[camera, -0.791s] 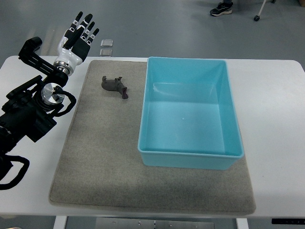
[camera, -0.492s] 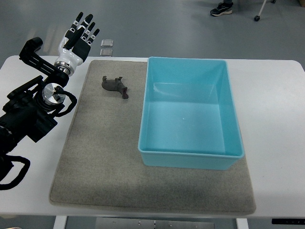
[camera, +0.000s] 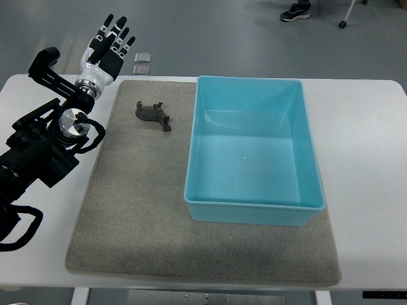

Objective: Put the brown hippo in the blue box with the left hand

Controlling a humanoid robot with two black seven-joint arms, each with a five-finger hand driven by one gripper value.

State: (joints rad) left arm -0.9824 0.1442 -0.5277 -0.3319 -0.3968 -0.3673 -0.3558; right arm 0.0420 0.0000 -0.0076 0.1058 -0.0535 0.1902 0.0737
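Observation:
A small brown hippo (camera: 153, 115) lies on the grey mat (camera: 140, 210), near its far left corner. Right of it stands the blue box (camera: 254, 202), hollow and with nothing inside. My left hand (camera: 109, 46) hovers past the table's far left edge, fingers spread and holding nothing, up and to the left of the hippo and well apart from it. Its black arm runs down along the left edge. No right arm shows.
The white table (camera: 362, 146) carries the mat and box. Two small square pieces (camera: 142, 62) lie on the floor beyond the table's far edge. A person's shoe (camera: 296, 11) shows at the top, next to a caster wheel.
My left hand has shifted slightly to the right. The hippo and the box have not moved.

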